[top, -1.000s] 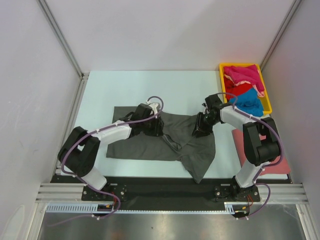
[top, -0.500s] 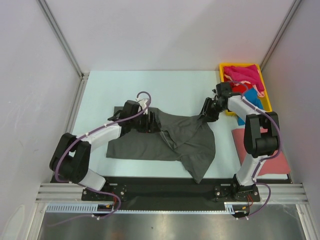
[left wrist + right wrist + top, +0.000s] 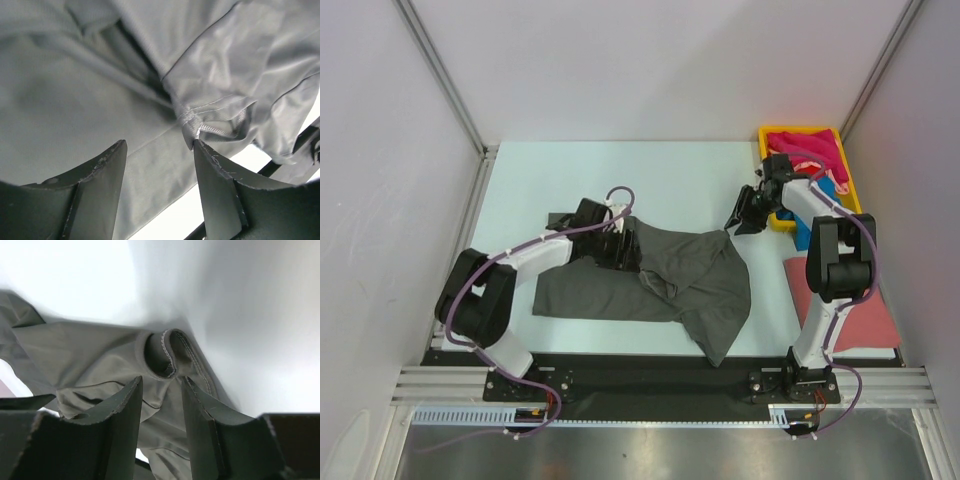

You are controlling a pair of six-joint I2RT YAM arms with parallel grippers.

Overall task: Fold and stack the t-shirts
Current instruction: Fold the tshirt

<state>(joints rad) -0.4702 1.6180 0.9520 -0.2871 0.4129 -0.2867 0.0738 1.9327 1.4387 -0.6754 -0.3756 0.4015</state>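
Now, dark grey t-shirt [image 3: 690,275]: rumpled mid-table [image 3: 550,180], its far right corner about where it was a second ago.
Left gripper [image 3: 626,247]: fingers spread with nothing between them, over the shirt's left fold; barely shifted.
Right gripper [image 3: 737,221]: jaws apart, holding nothing; moved back from above the cloth to that corner's edge.

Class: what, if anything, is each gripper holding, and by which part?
Nothing is held. The left gripper is open above the dark grey t-shirt; the right gripper is open, just short of its sleeve cuff.
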